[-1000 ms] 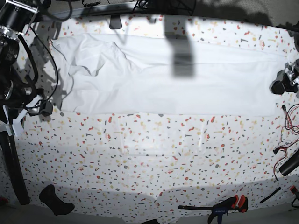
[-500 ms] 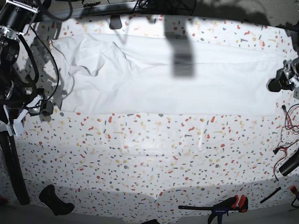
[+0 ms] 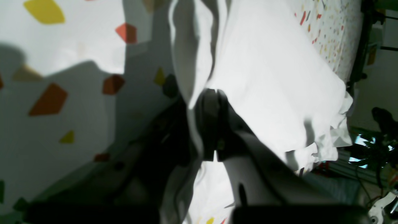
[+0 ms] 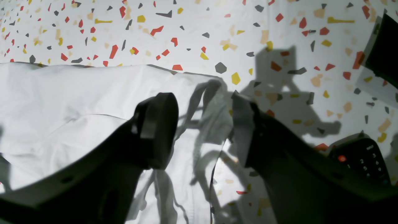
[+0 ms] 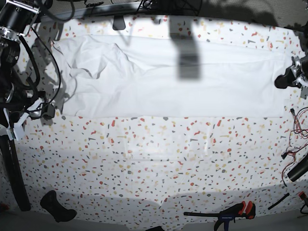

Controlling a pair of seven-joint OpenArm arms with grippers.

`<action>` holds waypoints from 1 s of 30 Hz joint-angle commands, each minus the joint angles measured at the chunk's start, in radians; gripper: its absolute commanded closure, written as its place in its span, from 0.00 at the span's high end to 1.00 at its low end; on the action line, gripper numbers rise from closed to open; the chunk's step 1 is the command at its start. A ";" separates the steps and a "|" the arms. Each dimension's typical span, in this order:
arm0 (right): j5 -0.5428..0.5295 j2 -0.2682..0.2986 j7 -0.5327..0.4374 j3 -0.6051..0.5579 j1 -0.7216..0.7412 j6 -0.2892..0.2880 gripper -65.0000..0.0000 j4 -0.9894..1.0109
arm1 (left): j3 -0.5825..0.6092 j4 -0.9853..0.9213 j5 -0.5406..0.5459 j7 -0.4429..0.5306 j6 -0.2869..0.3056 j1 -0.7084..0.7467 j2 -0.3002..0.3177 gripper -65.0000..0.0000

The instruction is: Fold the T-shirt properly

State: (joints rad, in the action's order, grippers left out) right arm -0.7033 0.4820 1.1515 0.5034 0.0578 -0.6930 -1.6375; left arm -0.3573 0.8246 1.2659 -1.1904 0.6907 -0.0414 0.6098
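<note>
The white T-shirt point(image 5: 192, 86) lies spread as a wide band across the far half of the table, wrinkled at its left end. My left gripper point(image 5: 282, 80) is at the shirt's right edge. In the left wrist view its dark fingers point(image 3: 211, 102) are shut on a fold of the shirt point(image 3: 273, 77). My right gripper point(image 5: 47, 111) is above the shirt's near left corner. In the right wrist view it point(image 4: 202, 124) is open high above the shirt's point(image 4: 77, 99) rumpled corner, one finger over cloth, the other over the tabletop.
A black keypad device point(image 4: 357, 158) shows beside the right gripper in its wrist view. A clamp point(image 5: 233, 211) and a black object point(image 5: 57, 207) lie at the table's near edge. Red and black cables point(image 5: 298, 130) hang at the right edge. A dark shadow point(image 5: 187, 57) crosses the shirt.
My left gripper has moved a little up and left in the base view, toward the far side, with the shirt's right edge in it. The right arm has not moved.
</note>
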 commanded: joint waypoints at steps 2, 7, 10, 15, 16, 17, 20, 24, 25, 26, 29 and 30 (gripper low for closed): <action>-0.015 0.022 -0.014 0.006 0.017 -0.005 0.49 -0.019 | -0.002 0.016 0.037 -0.014 0.007 -0.009 0.022 0.00; -0.015 0.022 -0.014 0.006 0.017 -0.005 0.49 -0.019 | -0.002 0.101 0.038 -0.042 0.007 -0.008 0.022 0.00; -0.015 0.022 -0.014 0.006 0.017 -0.005 0.49 -0.019 | -0.002 0.198 0.073 -0.071 0.007 -0.008 0.022 0.00; -0.015 0.022 -0.014 0.006 0.017 -0.005 0.49 -0.019 | -0.002 0.362 0.070 -0.114 0.007 -0.008 0.014 0.00; -0.015 0.022 -0.014 0.006 0.017 -0.005 0.49 -0.019 | -0.002 0.390 0.071 -0.131 0.007 -0.008 0.007 0.00; -0.016 0.022 -0.014 0.006 0.017 -0.005 0.49 -0.019 | -0.002 0.416 0.071 -0.142 0.007 -0.004 -0.001 0.00; -0.016 0.022 -0.014 0.006 0.017 -0.005 0.49 -0.019 | -0.002 0.502 0.071 -0.145 0.001 0.024 -0.045 0.00; -0.015 0.022 -0.014 0.006 0.017 -0.005 0.49 -0.019 | -0.002 0.627 0.071 -0.142 0.001 0.077 -0.137 0.00; -0.015 0.022 -0.014 0.006 0.017 -0.005 0.49 -0.019 | -0.002 0.655 0.071 -0.138 0.001 0.089 -0.166 0.00; -0.016 0.022 -0.014 0.006 0.017 -0.005 0.49 -0.019 | -0.002 0.681 0.070 -0.132 0.001 0.098 -0.196 0.00; -0.015 0.022 -0.014 0.006 0.017 -0.005 0.49 -0.019 | -0.002 0.729 0.069 -0.126 0.001 0.111 -0.285 0.00; -0.016 0.022 -0.014 0.006 0.017 -0.005 0.49 -0.019 | -0.002 0.730 0.069 -0.126 0.001 0.109 -0.312 0.00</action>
State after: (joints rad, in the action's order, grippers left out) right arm -0.7067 0.4820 1.1538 0.5034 0.0578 -0.6930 -1.6375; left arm -0.3534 1.5364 1.3025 -1.3331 0.6876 0.0818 0.2810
